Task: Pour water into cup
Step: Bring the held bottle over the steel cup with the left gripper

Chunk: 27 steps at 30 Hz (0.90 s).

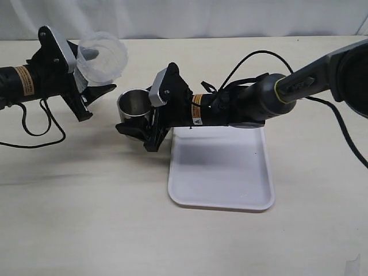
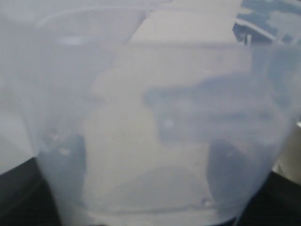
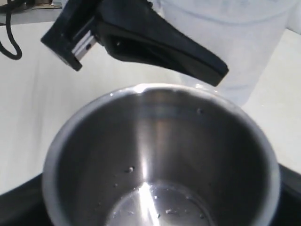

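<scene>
The cup point(image 1: 134, 106) is brushed steel and stands at the left edge of the tray, with my right gripper point(image 1: 138, 123) shut around it. In the right wrist view the cup point(image 3: 188, 155) fills the lower part of the frame and hides most of the jaws. A few clear drops of water point(image 3: 164, 209) lie on its bottom. My left gripper point(image 1: 91, 72) is shut on a transparent plastic container point(image 1: 102, 54), held tilted in the air up and left of the cup. In the left wrist view the container point(image 2: 150, 117) covers everything, and the dark fingers point(image 2: 63, 165) show through its wall. No stream is visible.
A white tray point(image 1: 221, 172) lies on the beige table, under the right arm. The left gripper's black finger point(image 3: 155, 42) and the container point(image 3: 230, 47) hang just beyond the cup's rim. Black cables trail by both arms.
</scene>
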{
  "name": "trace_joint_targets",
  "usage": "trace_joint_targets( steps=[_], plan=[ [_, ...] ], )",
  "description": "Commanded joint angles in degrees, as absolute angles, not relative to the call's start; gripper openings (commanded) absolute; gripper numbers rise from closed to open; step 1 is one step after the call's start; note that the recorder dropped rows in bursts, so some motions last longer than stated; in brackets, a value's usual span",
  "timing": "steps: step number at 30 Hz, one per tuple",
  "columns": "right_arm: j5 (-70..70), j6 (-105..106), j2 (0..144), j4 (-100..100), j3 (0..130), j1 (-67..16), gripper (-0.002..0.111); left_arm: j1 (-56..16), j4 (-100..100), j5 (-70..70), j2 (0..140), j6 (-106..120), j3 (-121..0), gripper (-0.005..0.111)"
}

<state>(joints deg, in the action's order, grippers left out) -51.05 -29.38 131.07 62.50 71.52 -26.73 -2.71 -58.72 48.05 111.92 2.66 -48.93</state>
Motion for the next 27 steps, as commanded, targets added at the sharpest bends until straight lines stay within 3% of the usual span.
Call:
trace_joint_targets(
  steps=[1, 27],
  plan=[
    [-52.59, -28.01, 131.1, 61.31, 71.89, -26.64, 0.004, -2.68, -56.31, 50.67, 110.98, 6.25, -49.47, 0.0],
    [-55.41, -27.15, 131.1, 62.84, 71.89, -26.76, 0.004, -4.5, -56.43, 51.23, 110.98, 12.78, -49.47, 0.0]
  ],
)
